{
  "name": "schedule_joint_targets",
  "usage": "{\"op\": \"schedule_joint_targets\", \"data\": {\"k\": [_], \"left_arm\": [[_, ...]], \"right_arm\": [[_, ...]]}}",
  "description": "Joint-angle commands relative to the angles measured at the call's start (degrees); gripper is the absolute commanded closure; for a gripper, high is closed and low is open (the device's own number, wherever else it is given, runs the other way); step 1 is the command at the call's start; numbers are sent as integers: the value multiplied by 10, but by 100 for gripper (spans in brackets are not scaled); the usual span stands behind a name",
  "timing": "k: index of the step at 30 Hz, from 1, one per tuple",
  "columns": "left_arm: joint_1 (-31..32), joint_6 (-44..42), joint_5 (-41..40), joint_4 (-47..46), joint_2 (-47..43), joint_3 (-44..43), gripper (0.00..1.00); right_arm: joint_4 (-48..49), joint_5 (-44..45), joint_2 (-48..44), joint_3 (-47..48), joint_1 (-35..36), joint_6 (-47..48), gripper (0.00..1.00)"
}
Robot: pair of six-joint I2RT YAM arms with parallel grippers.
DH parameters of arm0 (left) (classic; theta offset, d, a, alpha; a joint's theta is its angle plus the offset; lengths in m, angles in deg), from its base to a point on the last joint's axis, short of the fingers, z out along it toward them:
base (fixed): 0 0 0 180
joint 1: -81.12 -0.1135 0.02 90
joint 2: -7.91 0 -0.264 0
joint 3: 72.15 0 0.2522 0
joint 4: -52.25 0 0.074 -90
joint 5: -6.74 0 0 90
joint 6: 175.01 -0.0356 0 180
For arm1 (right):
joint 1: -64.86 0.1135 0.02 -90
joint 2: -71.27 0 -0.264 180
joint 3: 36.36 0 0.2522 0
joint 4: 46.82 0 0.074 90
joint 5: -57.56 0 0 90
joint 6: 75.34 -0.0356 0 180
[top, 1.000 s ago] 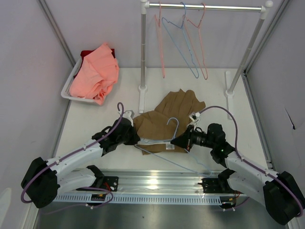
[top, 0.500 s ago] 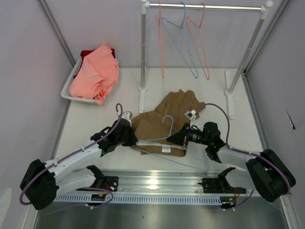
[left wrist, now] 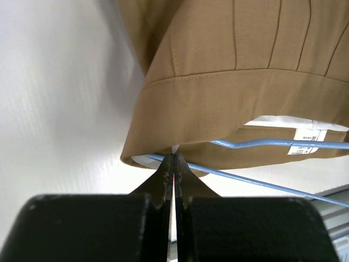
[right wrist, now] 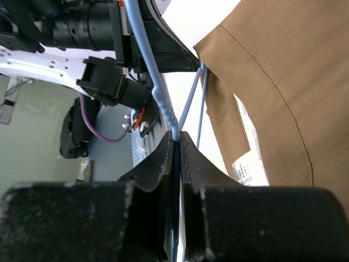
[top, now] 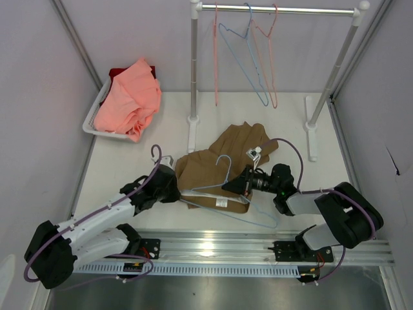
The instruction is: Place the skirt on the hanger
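Note:
The tan-brown skirt lies on the white table, with its waistband toward the arms. The pale blue hanger lies across the waistband, hook upward, and its lower wire runs out to the right. My left gripper is at the waistband's left end. In the left wrist view it is shut on the edge of the skirt, where the hanger wire enters the waistband. My right gripper is shut on the hanger wire over the skirt; its tips pinch the wire.
A white basket holding a salmon-pink garment stands at the back left. A clothes rail at the back carries pink hangers and a blue one. Its posts stand behind the skirt. A metal rail runs along the near edge.
My right gripper has moved left with the hanger, and the hook has shifted left over the skirt. My left gripper has drawn slightly down and left. The hangers on the rail sway.

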Motion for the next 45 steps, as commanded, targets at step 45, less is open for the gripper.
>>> {"op": "schedule_joint_targets", "data": {"k": [45], "left_arm": [[-3, 21, -78, 81, -16, -90, 100]], "right_arm": [[169, 5, 85, 58, 3, -35, 100]]}}
